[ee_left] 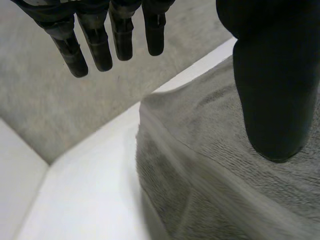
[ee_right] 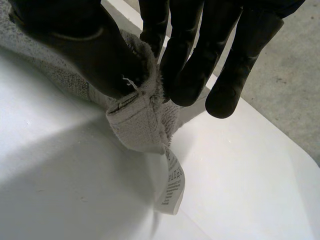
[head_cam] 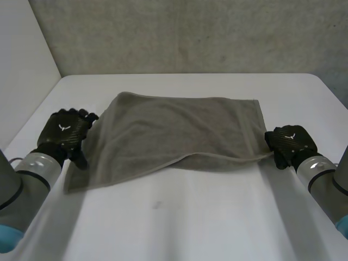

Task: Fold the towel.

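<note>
A grey towel (head_cam: 179, 133) lies on the white table (head_cam: 179, 223), its near layer folded back at a slant. My left hand (head_cam: 66, 133) is above the towel's left edge. In the left wrist view that hand (ee_left: 100, 40) is open, its fingers straight and off the cloth, the thumb (ee_left: 272, 90) down over the towel (ee_left: 225, 175). My right hand (head_cam: 288, 142) is at the towel's near right corner. In the right wrist view the right hand (ee_right: 190, 60) pinches that corner (ee_right: 135, 125) between thumb and fingers, and a white label (ee_right: 172, 185) hangs from it.
A rough grey wall (head_cam: 190, 32) rises behind the table's far edge. A pale side panel (head_cam: 22, 65) stands along the left. Bare tabletop stretches in front of the towel and around its far corners.
</note>
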You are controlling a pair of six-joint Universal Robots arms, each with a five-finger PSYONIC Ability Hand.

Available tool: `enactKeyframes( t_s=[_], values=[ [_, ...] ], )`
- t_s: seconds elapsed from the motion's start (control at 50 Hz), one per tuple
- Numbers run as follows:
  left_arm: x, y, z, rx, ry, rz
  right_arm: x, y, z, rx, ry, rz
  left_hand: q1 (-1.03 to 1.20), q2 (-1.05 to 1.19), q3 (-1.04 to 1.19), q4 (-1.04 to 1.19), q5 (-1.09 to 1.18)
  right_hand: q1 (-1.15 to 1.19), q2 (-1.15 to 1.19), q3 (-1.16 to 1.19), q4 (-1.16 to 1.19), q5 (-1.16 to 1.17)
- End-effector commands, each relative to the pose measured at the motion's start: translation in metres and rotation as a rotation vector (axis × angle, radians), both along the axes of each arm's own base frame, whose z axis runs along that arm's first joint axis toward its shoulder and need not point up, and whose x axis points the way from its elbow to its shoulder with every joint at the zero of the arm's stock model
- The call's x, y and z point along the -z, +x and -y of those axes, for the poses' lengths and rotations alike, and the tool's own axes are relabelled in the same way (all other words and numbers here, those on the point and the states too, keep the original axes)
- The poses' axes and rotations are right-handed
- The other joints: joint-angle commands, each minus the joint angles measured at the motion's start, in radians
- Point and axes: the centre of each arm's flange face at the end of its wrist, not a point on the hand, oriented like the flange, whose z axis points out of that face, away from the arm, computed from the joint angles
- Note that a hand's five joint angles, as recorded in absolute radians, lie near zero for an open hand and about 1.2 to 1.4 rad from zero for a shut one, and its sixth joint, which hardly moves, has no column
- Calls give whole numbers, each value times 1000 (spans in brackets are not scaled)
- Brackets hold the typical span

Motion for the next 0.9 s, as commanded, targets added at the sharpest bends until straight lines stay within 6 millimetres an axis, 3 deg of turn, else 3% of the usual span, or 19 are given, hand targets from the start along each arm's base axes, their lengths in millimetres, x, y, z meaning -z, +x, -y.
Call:
enactKeyframes(
  t_s=[0.02,0.12,0.2,0.42,0.6,0.9],
  values=[
    [-17,-5,1,95,-96,132,1,2,-2,-10,2,2,28,30,31,29,34,68,71,65,56,58],
    [-23,-7,11,98,-68,138,2,3,-5,-14,8,-6,113,115,116,114,119,68,71,65,56,58],
    [-5,-6,16,99,64,158,2,2,-5,-17,6,-16,189,191,192,190,195,68,71,65,56,58],
    [23,3,-16,106,319,175,-1,-1,-2,-6,-6,-18,342,344,345,343,348,68,71,65,56,58],
    [35,8,-21,92,312,170,0,0,-3,-10,-5,-17,430,432,433,431,436,68,71,65,56,58],
    [47,12,1,63,206,166,2,0,-4,-13,3,-18,345,347,348,346,351,68,71,65,56,58]
  ],
)
